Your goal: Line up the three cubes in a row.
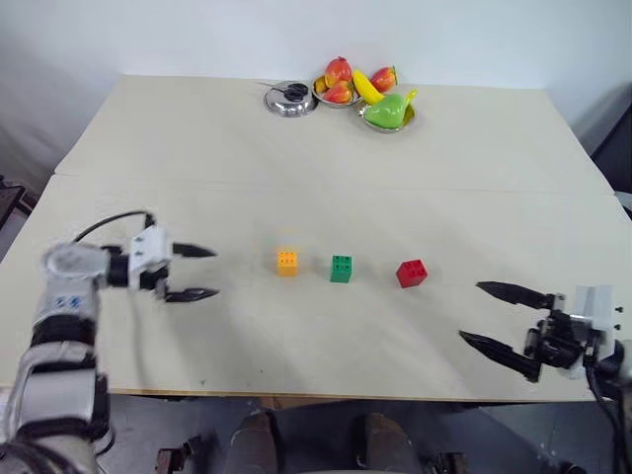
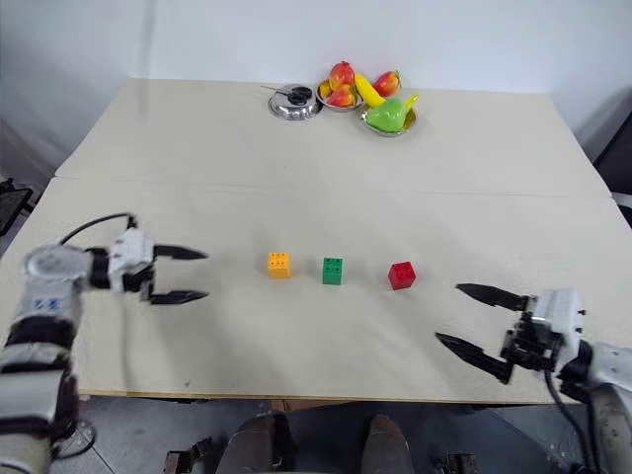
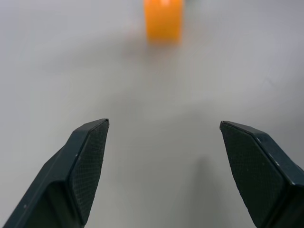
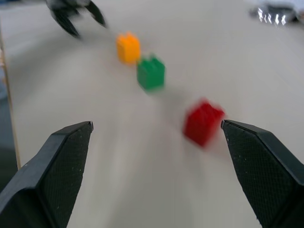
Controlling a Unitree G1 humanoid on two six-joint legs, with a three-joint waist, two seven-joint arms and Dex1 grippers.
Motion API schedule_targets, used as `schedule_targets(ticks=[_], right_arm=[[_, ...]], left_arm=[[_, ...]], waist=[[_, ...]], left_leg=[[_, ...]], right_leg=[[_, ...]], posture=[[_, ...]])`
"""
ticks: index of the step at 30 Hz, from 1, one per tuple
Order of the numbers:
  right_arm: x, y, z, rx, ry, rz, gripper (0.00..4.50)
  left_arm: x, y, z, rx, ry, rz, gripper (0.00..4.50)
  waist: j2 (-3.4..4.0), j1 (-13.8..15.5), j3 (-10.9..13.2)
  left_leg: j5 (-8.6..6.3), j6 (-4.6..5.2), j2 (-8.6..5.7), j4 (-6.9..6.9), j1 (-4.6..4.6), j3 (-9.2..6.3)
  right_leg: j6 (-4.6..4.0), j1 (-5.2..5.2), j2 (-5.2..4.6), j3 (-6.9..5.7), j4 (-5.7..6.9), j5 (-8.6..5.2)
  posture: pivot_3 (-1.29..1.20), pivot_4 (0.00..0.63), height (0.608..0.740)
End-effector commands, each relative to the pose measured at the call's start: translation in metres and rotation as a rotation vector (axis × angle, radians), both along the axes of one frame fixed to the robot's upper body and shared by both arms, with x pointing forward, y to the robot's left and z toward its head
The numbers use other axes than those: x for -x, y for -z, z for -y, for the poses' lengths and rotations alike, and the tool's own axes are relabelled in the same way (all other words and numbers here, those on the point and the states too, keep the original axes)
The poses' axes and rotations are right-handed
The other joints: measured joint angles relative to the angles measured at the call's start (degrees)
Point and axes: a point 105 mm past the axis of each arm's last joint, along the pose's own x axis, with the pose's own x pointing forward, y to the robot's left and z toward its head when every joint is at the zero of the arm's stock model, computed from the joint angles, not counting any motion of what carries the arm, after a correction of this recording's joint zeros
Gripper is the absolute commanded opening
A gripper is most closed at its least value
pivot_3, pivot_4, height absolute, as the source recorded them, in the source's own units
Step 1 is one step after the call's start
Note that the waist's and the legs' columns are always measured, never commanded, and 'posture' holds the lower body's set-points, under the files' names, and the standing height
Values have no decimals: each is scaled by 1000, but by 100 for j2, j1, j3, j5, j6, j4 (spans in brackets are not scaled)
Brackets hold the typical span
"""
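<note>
Three small studded cubes sit in a row across the middle of the beige table (image 1: 197,168): an orange-yellow cube (image 1: 287,262), a green cube (image 1: 341,269) and a red cube (image 1: 411,273). My left gripper (image 1: 197,273) hovers open to the left of the orange-yellow cube (image 3: 163,19), well apart from it and holding nothing. My right gripper (image 1: 489,316) stands open near the front right edge, apart from the red cube (image 4: 203,121), with nothing between its fingers. In the right wrist view the green cube (image 4: 151,72) and orange-yellow cube (image 4: 128,47) recede beyond the red one.
At the far edge stand shiny metal bowls: one (image 1: 289,98) holds a dark object, and others carry toy fruit (image 1: 367,87) including a green pear (image 1: 389,110). A seam runs across the tabletop behind the cubes.
</note>
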Motion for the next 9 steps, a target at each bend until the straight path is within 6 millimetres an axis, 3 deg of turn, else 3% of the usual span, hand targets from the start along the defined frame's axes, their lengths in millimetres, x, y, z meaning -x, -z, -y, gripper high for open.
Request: schedule_targets(ticks=[1, 4, 9], right_arm=[[2, -3, 28, 69, 12, 6, 4500], [-2, -1, 45, 93, 30, -9, 4500], [-9, 6, 48, 99, 13, -1, 4500]], left_arm=[[19, -19, -13, 44, -87, 85, 3971], [34, -19, -22, 75, -196, 88, 3971], [40, -24, -25, 105, -278, 133, 3971]], waist=[[1, 23, 1], [4, 51, 3], [8, 81, 5]], left_leg=[[0, 0, 0, 3, 0, -2], [-4, 4, 3, 12, 3, 1], [-1, 1, 5, 11, 11, 0]], right_leg=[[0, 0, 0, -1, -2, 0], [-1, 1, -1, 4, -12, 0], [-3, 2, 0, 4, -4, -1]], posture=[[0, 150, 740], [0, 150, 740], [0, 150, 740]])
